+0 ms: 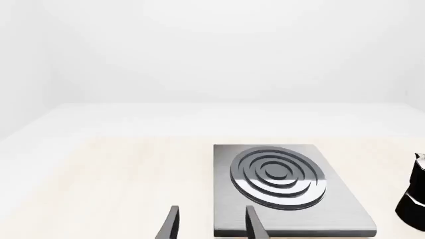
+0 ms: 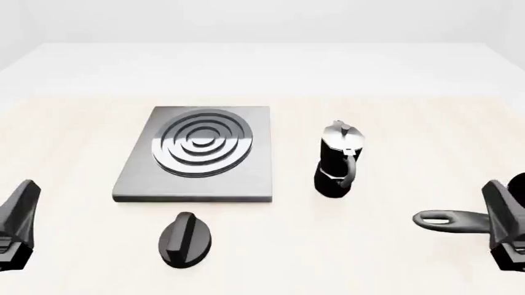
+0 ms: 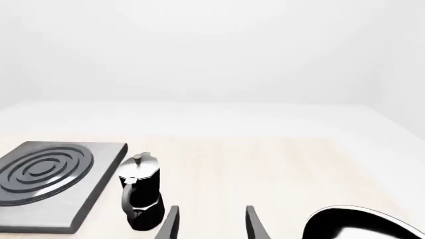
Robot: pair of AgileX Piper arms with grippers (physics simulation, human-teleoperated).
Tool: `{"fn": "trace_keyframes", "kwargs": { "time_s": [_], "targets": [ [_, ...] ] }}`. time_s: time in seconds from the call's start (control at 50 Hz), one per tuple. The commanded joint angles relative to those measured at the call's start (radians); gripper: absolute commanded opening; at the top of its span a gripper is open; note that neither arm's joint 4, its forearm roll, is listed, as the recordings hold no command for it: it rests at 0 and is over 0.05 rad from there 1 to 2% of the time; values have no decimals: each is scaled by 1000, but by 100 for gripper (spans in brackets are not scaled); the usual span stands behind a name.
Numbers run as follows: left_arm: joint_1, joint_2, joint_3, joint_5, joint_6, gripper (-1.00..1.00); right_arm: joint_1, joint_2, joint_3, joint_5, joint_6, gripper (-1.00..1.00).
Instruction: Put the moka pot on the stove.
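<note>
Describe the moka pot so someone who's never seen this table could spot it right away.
Find the stove, the grey slab with silver rings. Just right of it, standing apart on the table, is the moka pot: upright, black, with a silver lid, unlike the low black knob nearer the camera.

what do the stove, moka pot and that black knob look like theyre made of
Stove: looks like brushed grey metal, with fine streaks and a dull sheen; its burner rings are shinier silver.
Moka pot: glossy black faceted body, perhaps coated metal, under a mirror-like silver lid.
Black knob: smooth, semi-gloss, likely plastic, though the render leaves that open.
</note>
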Motion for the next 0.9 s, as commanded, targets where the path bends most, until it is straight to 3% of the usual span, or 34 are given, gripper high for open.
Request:
{"fn": "trace_keyframes", "kwargs": {
  "time_s": [0.02, 0.36, 0.9],
  "targets": [
    [0, 0, 0, 0, 0, 100, 36, 22, -2, -5, -5, 100],
    [0, 0, 0, 0, 0, 100, 128, 53, -24, -8, -16, 100],
    [0, 0, 0, 0, 0, 100, 233, 277, -64, -198, -36, 100]
  ]
}}
